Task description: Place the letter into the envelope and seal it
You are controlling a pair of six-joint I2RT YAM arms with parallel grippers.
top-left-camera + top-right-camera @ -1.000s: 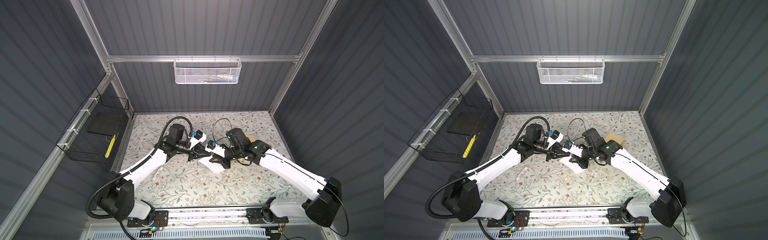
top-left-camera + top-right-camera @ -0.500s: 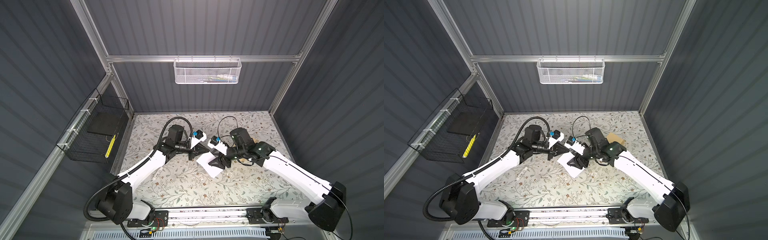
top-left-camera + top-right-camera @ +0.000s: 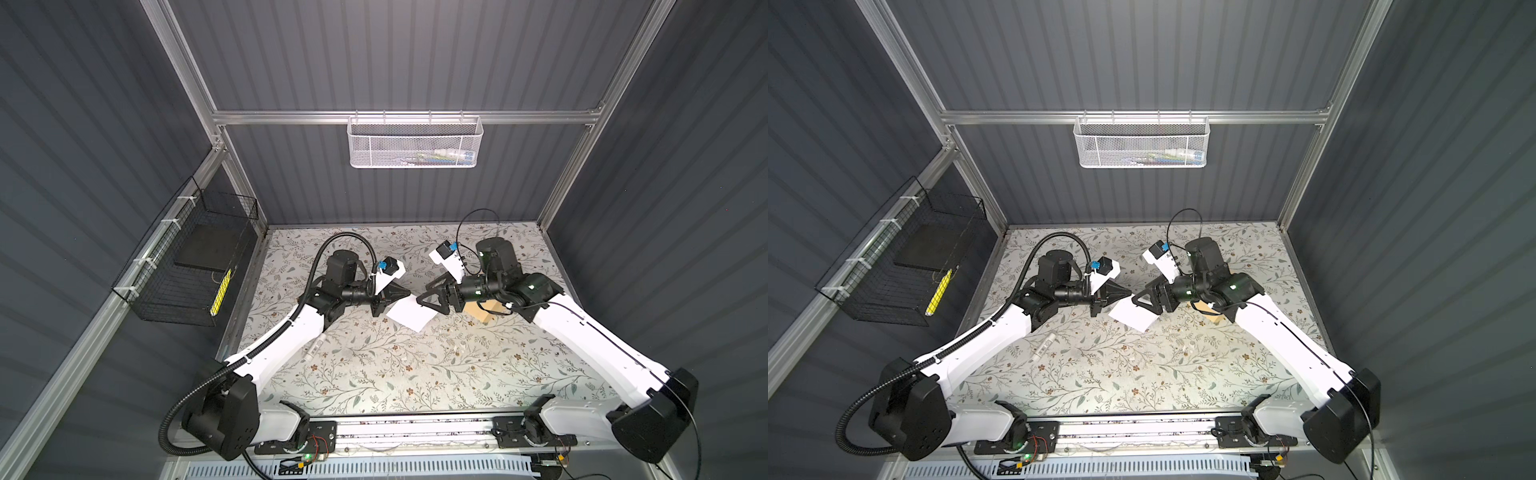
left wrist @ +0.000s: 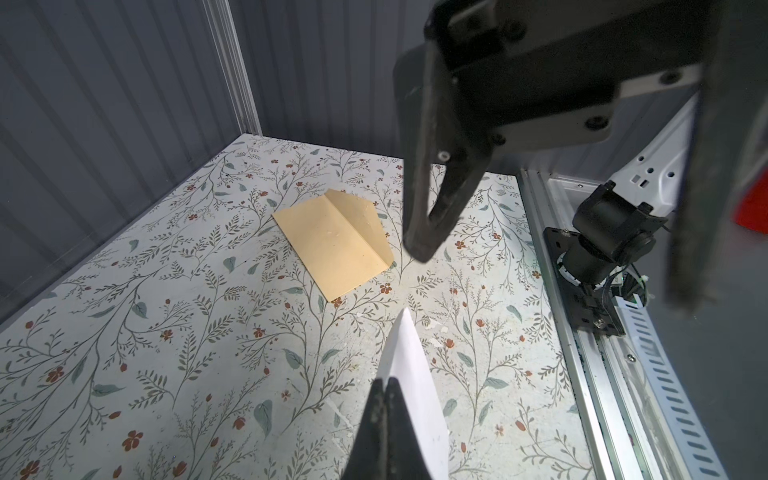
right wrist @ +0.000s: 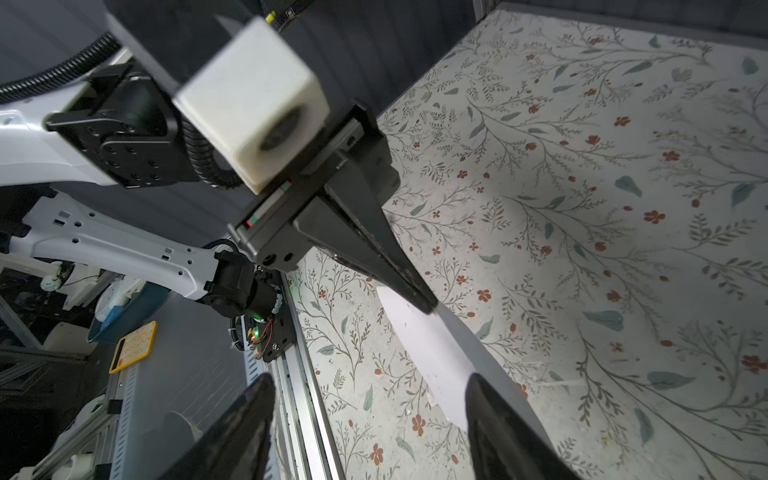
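Observation:
The letter (image 3: 409,318) (image 3: 1133,316) is a white sheet held above the floral table. My left gripper (image 3: 409,296) (image 3: 1128,292) (image 4: 384,384) is shut on its back corner. In the left wrist view the letter (image 4: 409,374) juts out edge-on from the closed jaws. My right gripper (image 3: 428,301) (image 3: 1142,301) (image 5: 370,380) stands open at the sheet's right edge, gripping nothing. In the right wrist view the letter (image 5: 419,332) runs beside one finger. The tan envelope (image 4: 332,245) lies flat with its flap open, half hidden under my right arm in both top views (image 3: 482,309) (image 3: 1208,309).
A small white stick (image 3: 311,351) (image 3: 1044,347) lies on the table beside my left forearm. A black wire basket (image 3: 195,266) hangs on the left wall and a white mesh basket (image 3: 413,143) on the back wall. A metal rail (image 3: 415,428) borders the table's front.
My right gripper has opened, let go of the letter and risen a little. My left gripper stays shut on the sheet, which now hangs from it alone.

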